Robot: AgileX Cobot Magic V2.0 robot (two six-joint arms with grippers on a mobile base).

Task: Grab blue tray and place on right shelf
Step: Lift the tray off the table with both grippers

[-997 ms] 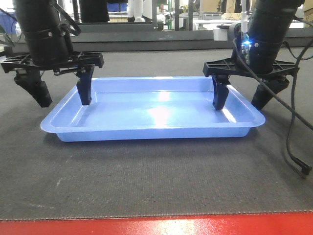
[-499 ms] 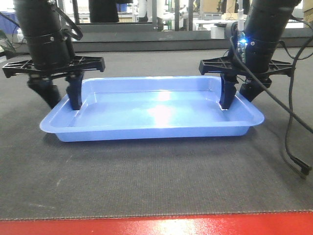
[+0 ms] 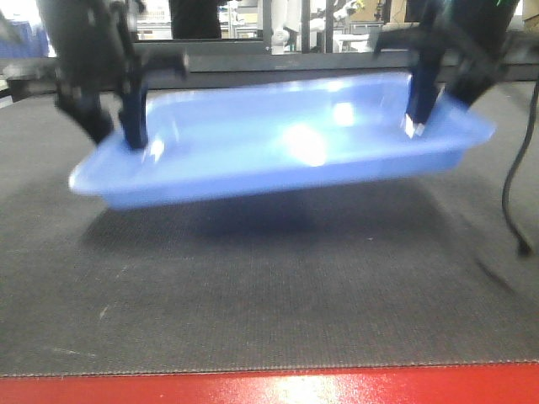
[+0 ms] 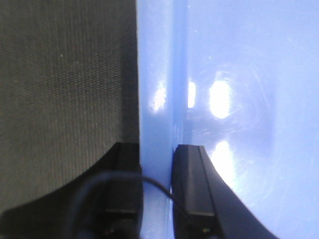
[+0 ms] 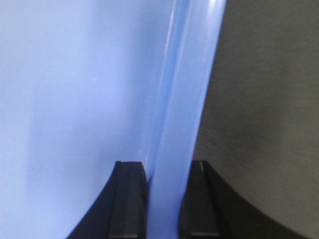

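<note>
Left jaws, right jaws clamped on blue tray point(image 3: 253, 143) rims; tray hangs above grey mat point(image 3: 269, 295).

Both arms on my feed are plain black. The left arm point(image 3: 80, 38) and right arm point(image 3: 467, 34) are fat round barrels, each with a flat crossbar point(image 3: 164, 61) at the wrist. The left hand point(image 3: 114, 126) and right hand point(image 3: 442, 97) each end in two dark tapered fingers, badly smeared in the front view. The wrist cams are sharper. The left fingers point(image 4: 192, 186) are blocky matte black with rounded shoulders, and a thin black wire point(image 4: 152, 181) crosses them at 6 o'clock. The right fingers point(image 5: 128, 199) look the same, with no markings I can read. A thicker black cable point(image 3: 505, 189) hangs at 3 o'clock.
</note>
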